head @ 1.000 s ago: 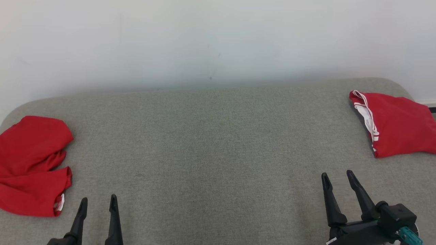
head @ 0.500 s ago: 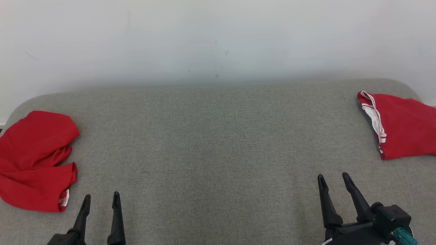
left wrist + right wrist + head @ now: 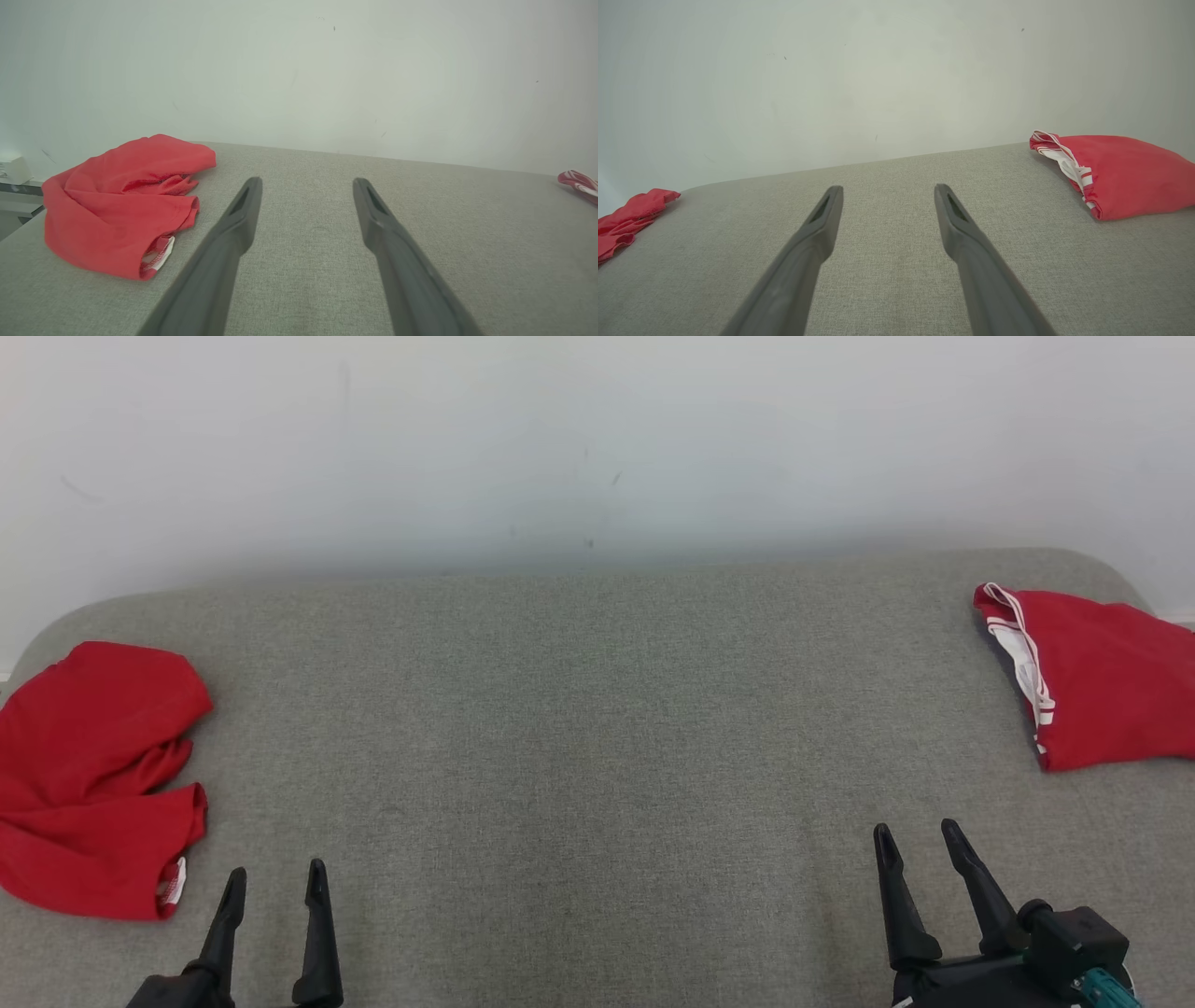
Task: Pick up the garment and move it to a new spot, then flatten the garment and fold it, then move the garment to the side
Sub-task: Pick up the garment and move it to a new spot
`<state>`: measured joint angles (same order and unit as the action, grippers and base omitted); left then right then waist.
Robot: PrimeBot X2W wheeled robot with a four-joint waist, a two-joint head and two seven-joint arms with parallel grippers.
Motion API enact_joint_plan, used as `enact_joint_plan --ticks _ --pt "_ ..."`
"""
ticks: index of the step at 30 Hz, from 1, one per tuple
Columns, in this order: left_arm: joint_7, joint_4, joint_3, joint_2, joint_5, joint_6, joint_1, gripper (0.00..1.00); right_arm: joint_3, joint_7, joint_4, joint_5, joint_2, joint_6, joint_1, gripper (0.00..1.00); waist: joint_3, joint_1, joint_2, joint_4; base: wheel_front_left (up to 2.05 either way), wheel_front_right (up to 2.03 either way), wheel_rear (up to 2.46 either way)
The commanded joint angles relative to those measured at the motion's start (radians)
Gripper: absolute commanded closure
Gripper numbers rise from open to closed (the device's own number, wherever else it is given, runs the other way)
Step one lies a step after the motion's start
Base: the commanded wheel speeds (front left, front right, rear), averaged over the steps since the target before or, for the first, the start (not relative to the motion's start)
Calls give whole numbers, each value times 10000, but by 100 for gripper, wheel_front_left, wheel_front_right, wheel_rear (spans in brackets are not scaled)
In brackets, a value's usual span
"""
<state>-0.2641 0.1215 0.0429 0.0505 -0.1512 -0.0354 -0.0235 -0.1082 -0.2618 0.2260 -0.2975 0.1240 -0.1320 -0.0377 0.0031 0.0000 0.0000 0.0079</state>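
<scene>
On the grey padded surface (image 3: 597,728) in front of the robot, seen from the head view, two red pieces lie well apart. A crumpled red garment (image 3: 93,775) sits bunched at the left edge, with a bit of white showing at its near corner. A folded red garment (image 3: 1111,686) lies at the far right, its white-striped trim turned towards the middle. Behind both runs a plain white wall (image 3: 597,439). The left gripper (image 3: 275,873) pokes up at the near left, just beside the crumpled piece but not touching it. Its two fingers are spread with nothing between them. The right gripper (image 3: 915,829) stands at the near right, equally wide and empty, apart from the folded piece beyond it.

From the left wrist, the left gripper (image 3: 307,181) has its fingers splayed over bare grey cloth. The crumpled red garment (image 3: 117,200) lies heaped just to their left, and a sliver of the folded red garment (image 3: 581,184) shows at the far right edge.

From the right wrist, the right gripper (image 3: 888,187) is likewise wide and holding nothing. The folded red garment (image 3: 1129,172) rests off to its right, trim facing inward. The crumpled red garment (image 3: 626,219) is a low red heap far to the left.
</scene>
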Motion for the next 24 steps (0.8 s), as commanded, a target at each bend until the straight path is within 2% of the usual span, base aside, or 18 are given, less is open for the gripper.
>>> enact_joint_plan --ticks 1,10,23,24 --pt "2 29 11 1 8 34 106 0 13 -42 4 49 -25 28 105 0 -3 0 0 4 0 0 0" --pt "2 -5 101 3 157 17 164 0 -6 -42 -11 -2 -83 28 198 0 53 0 0 410 0 0 0" --pt "2 -45 643 -1 165 -74 6 0 -45 -31 2 -69 -1 28 185 0 280 0 0 2158 0 0 0" --pt "0 -104 617 1 142 -12 -57 0 -79 -30 11 -62 25 28 139 0 317 0 0 2463 0 0 0"
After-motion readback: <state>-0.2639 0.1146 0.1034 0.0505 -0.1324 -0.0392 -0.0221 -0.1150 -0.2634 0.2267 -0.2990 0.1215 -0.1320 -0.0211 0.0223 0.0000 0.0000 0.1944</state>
